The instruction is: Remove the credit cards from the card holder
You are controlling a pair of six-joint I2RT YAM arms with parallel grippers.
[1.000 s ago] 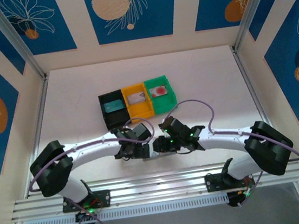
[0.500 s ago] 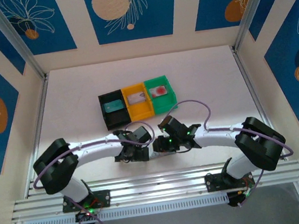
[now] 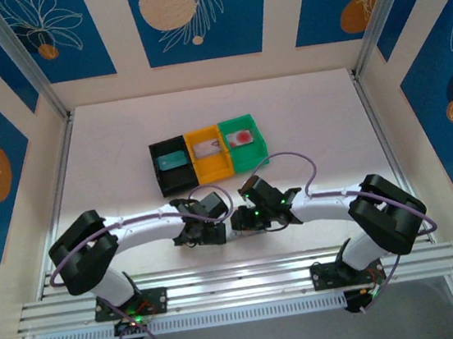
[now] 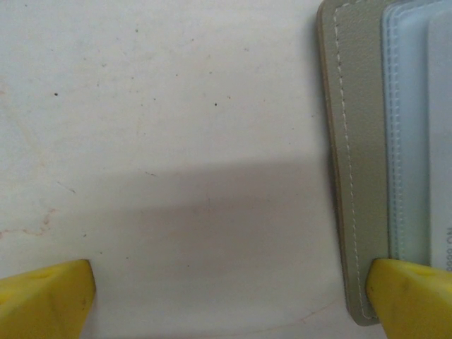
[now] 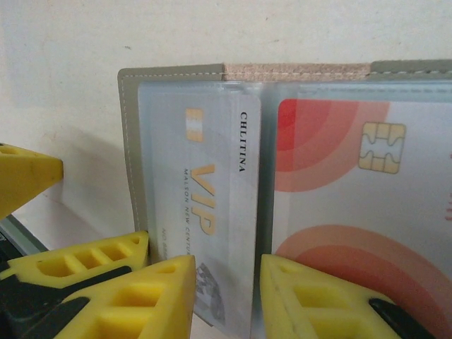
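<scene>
While the left fingers [image 4: 406,296], spread wide, rest one tip on the card holder [image 4: 360,176] at six o'clock on the table [image 4: 176,106], the right fingers [image 5: 169,289], narrowed astride the VIP card [image 5: 205,191] (grip unclear), should draw it out flat and straight.

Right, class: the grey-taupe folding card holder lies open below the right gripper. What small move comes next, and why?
Probably close the right gripper on the near end of the pale plastic VIP card and draw it out of its clear pocket. The jaws stand apart astride that end, and the left gripper has a fingertip over the grey-taupe card holder's edge, seemingly pinning it.
</scene>
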